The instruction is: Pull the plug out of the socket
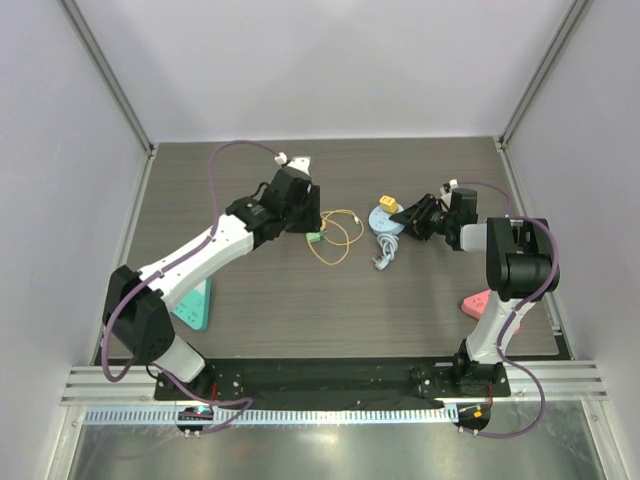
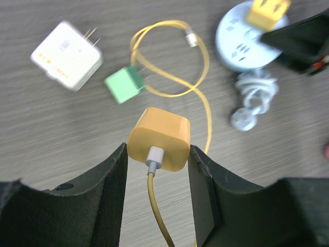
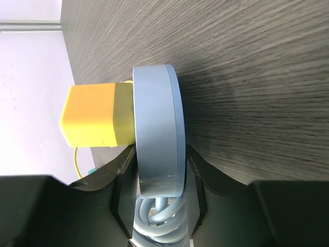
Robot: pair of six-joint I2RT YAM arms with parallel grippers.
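Note:
A round light-blue socket [image 1: 382,220] lies mid-table with a yellow plug [image 1: 388,203] seated in it. My right gripper [image 1: 416,217] is shut on the socket's rim. In the right wrist view, the fingers [image 3: 157,165] pinch the socket disc [image 3: 154,123] edge-on, and the yellow plug [image 3: 95,116] sticks out of its face. My left gripper [image 1: 302,218] is shut on a yellow charger block [image 2: 159,139] with a yellow cable [image 2: 203,77]. It is left of the socket [image 2: 244,43], apart from it.
A green plug [image 2: 125,84] and a white adapter [image 2: 67,55] lie loose near the left gripper. The socket's grey coiled cord [image 1: 384,250] trails toward me. A teal strip [image 1: 195,305] lies front left and a pink strip [image 1: 478,302] front right. Walls enclose the table.

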